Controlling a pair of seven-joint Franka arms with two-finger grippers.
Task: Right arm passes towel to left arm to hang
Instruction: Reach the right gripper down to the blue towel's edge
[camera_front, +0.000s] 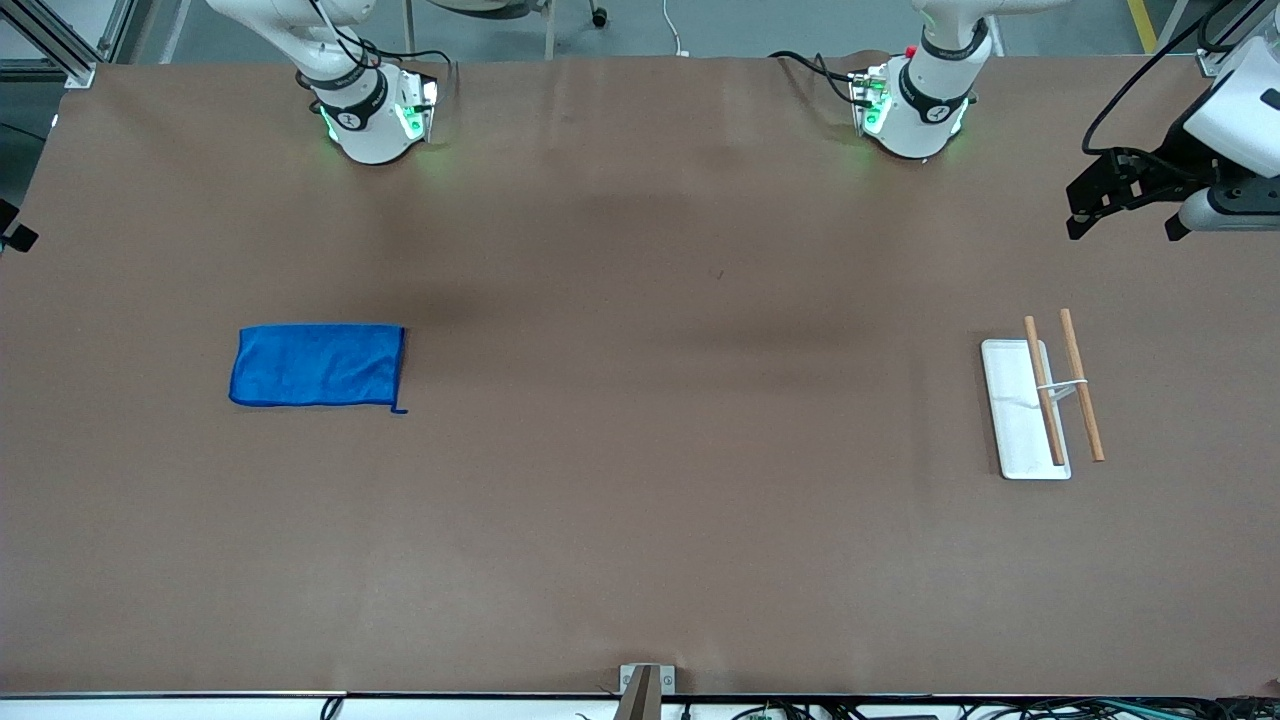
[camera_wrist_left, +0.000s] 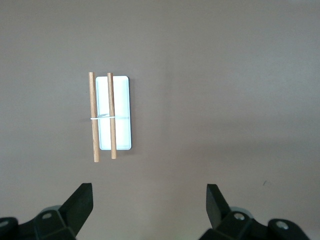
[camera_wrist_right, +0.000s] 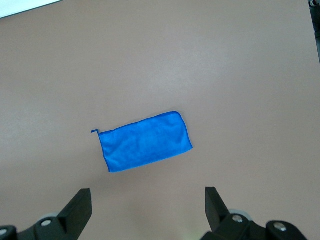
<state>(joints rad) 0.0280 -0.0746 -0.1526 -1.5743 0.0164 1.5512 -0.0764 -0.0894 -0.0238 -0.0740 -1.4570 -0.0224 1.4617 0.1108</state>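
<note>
The bright blue towel (camera_front: 318, 365) lies flat on the brown table toward the right arm's end, its corner loop on the side nearer the front camera. In the right wrist view the towel (camera_wrist_right: 145, 141) lies well below my right gripper (camera_wrist_right: 147, 195), which is open and empty, high over the table; this gripper is mostly out of the front view. My left gripper (camera_front: 1095, 200) is open and empty in the air over the left arm's end of the table. In the left wrist view it (camera_wrist_left: 148, 192) is high over bare table beside the rack.
A small rack with a white base (camera_front: 1012, 420) and two wooden rods (camera_front: 1081, 385) stands toward the left arm's end; it also shows in the left wrist view (camera_wrist_left: 122, 112). The right arm's base (camera_front: 370, 110) and the left arm's base (camera_front: 915, 100) stand at the table's top edge.
</note>
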